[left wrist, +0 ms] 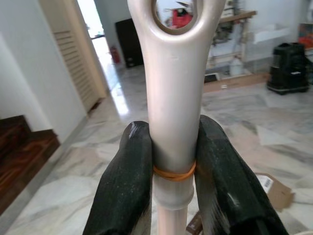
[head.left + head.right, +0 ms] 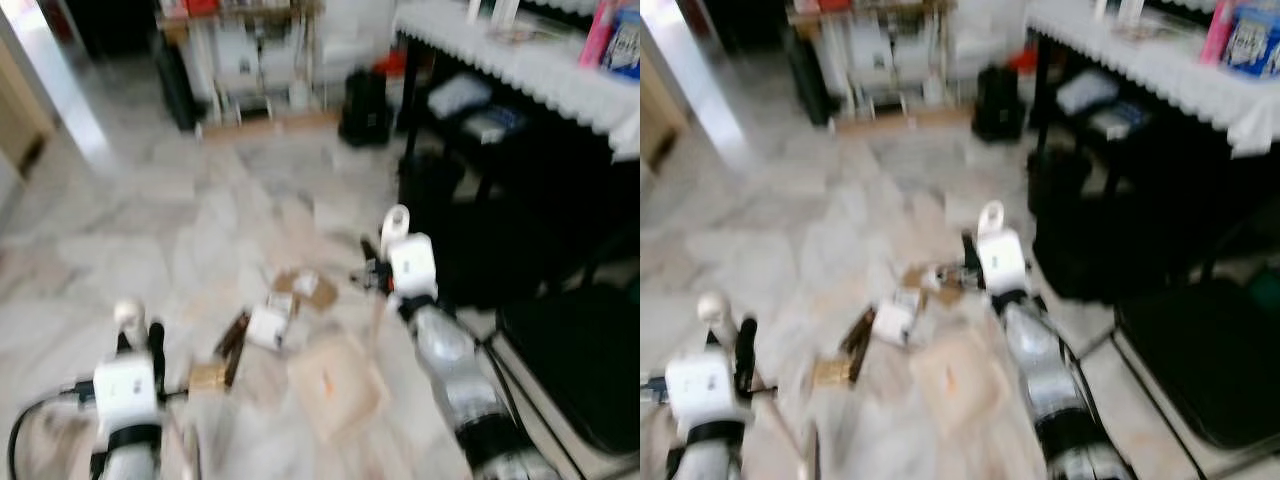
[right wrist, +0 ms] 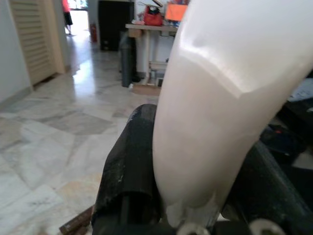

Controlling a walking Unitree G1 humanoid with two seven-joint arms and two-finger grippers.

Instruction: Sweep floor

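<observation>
Both pincers [image 1: 173, 171] [image 3: 195, 196] grip pale handles [image 1: 173, 98]; no writing legible.

2 silver arms [image 2: 455, 375], white wrist blocks, black fingers [image 1: 122, 191], black cables.

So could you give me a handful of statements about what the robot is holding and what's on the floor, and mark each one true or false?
1. The left gripper is clamped on a pale handle. True.
2. The right gripper is empty. False: it grips a white handle.
3. Cardboard scraps lie on the marble floor between the arms. True.
4. The floor is carpeted. False: it is marble tile.
5. The table on the robot's right has a white cloth. True.
</observation>
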